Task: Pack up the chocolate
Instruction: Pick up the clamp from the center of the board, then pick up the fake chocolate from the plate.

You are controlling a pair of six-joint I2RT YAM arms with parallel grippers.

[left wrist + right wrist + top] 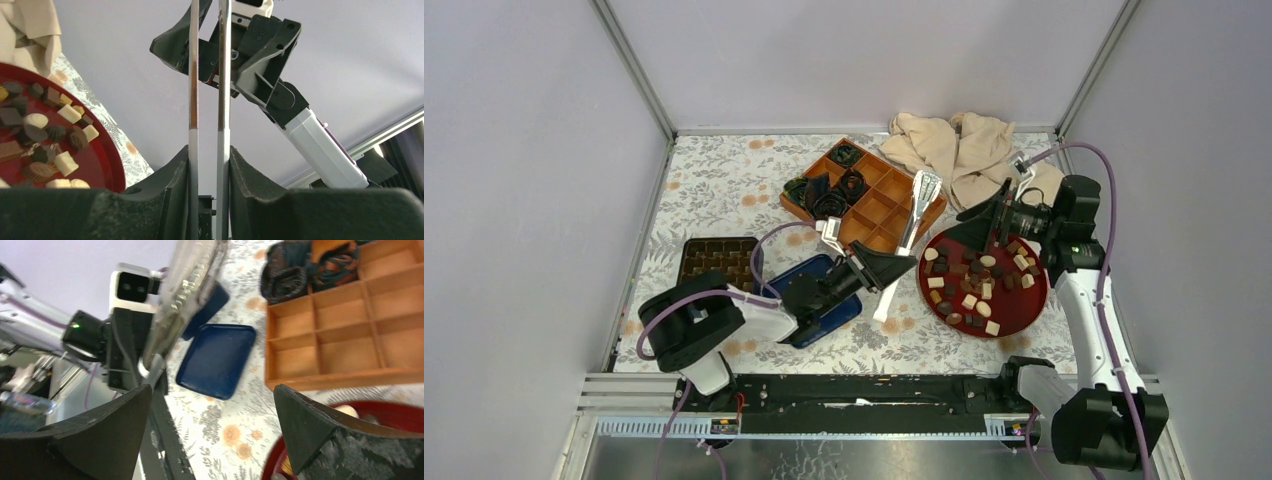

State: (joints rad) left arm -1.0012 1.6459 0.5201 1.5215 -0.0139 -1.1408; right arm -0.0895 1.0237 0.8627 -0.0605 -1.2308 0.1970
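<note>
The chocolate (pixel 980 277) lies as many small dark, brown and cream pieces on a red plate (pixel 1022 314). In the left wrist view the chocolate (pixel 45 135) shows at the left on the red plate (pixel 102 162). My left gripper (pixel 890 266) is shut on a pair of metal tongs (pixel 916 215) just left of the plate. The two tong arms (pixel 223 75) run up between my left gripper (pixel 209 167) fingers. My right gripper (pixel 976 222) hangs open and empty over the plate's far left rim, seen wide apart in its own view (pixel 212 390).
A wooden compartment box (pixel 881 200) stands behind the tongs, with black paper cups (pixel 829 188) in and beside its left end. A blue tray (pixel 822 300) lies under my left arm, a dark moulded tray (pixel 717 260) further left. A beige cloth (pixel 964 148) is bunched at the back right.
</note>
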